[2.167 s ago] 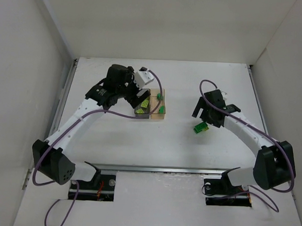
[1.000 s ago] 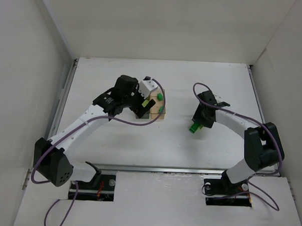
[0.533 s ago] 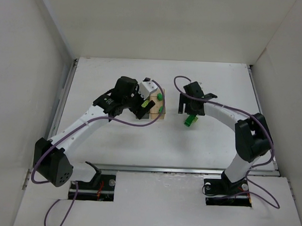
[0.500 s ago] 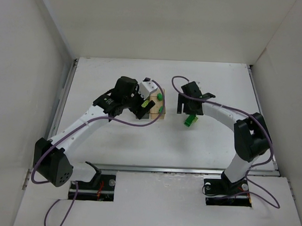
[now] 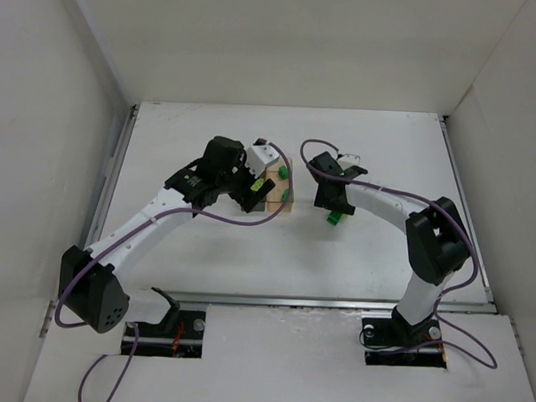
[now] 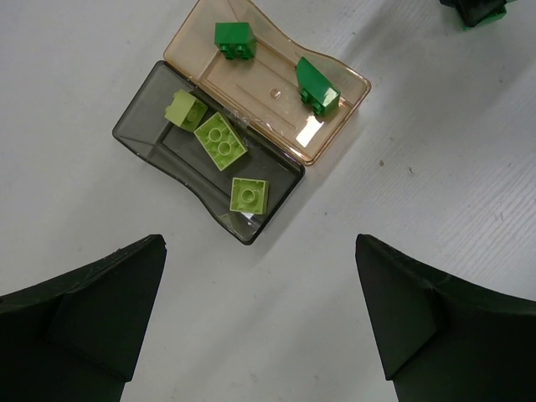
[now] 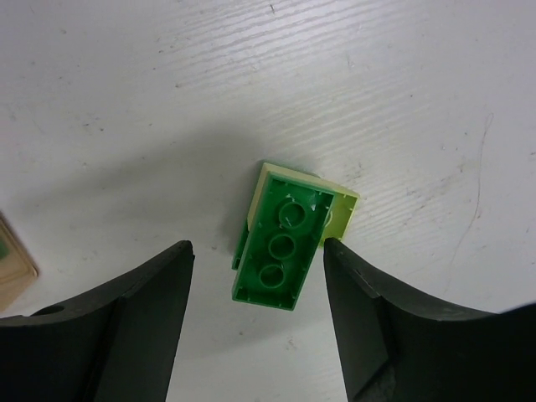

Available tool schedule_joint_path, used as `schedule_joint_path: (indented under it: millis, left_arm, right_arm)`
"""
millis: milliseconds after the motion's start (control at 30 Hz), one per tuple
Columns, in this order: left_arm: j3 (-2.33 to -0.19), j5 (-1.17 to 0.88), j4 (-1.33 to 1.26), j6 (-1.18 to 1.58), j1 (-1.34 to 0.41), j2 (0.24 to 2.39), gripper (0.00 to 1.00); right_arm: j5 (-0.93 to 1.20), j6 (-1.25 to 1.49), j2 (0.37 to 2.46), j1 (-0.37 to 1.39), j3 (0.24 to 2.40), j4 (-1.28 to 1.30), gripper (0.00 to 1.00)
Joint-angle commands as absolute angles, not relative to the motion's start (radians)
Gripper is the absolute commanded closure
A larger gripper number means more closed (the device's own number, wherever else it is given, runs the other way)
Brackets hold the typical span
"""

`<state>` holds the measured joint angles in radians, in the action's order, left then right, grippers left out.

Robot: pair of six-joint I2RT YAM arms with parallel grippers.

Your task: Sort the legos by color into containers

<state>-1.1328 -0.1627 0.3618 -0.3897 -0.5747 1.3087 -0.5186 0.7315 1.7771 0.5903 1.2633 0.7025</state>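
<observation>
A dark green brick (image 7: 280,247) lies underside up, stuck on a pale yellow-green brick (image 7: 342,208), on the table. My right gripper (image 7: 255,251) is open with one finger on each side of this stack (image 5: 336,217). My left gripper (image 6: 260,318) is open and empty, hovering above the two bins. The dark grey bin (image 6: 180,163) holds three pale yellow-green bricks (image 6: 220,141). The amber bin (image 6: 268,92) beside it holds two dark green bricks (image 6: 316,84). In the top view my left gripper (image 5: 253,188) covers most of the grey bin; the amber bin (image 5: 283,198) shows.
The bins touch side by side at mid-table, just left of my right gripper (image 5: 333,202). White walls enclose the table on three sides. A metal rail (image 5: 281,300) runs along the near edge.
My right gripper has swung left toward the bins, and the green stack has moved left with it. My left gripper shifted slightly over the bins early on, then stayed still.
</observation>
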Motion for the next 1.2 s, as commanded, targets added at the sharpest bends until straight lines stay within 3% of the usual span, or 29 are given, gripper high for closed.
schedule_joint_path:
  millis: [0,633,767,800,900,1033,1167]
  left_arm:
    - [-1.124,-0.163,0.327,-0.376,-0.578,1.266,0.05]
    - [-1.115,-0.163,0.318,-0.376,-0.578,1.247,0.04]
    - [-1.115,-0.163,0.318,-0.385,-0.578,1.247,0.04]
    - [-1.115,-0.153,0.318,-0.385,-0.578,1.247,0.04]
    - [-1.105,-0.153,0.318,-0.385,-0.578,1.247,0.04]
    - [-1.086,-0.131,0.318,-0.408,-0.578,1.247,0.05]
    - [-1.095,-0.097,0.342,-0.520,-0.578,1.236,0.04]
  right_arm:
    - [-0.543,0.853,1.743,0.584,1.273,0.704,0.31]
    - [-0.426,0.856,1.802,0.520,1.239,0.624,0.34]
    - [-0.426,0.865,1.802,0.520,1.221,0.615,0.48]
    - [-0.426,0.865,1.792,0.520,1.221,0.615,0.68]
    - [-0.426,0.842,1.782,0.520,1.221,0.615,1.00]
    - [-0.355,0.735,1.735,0.520,1.239,0.545,1.00]
    - [-0.096,0.566,1.603,0.483,1.224,0.384,1.00]
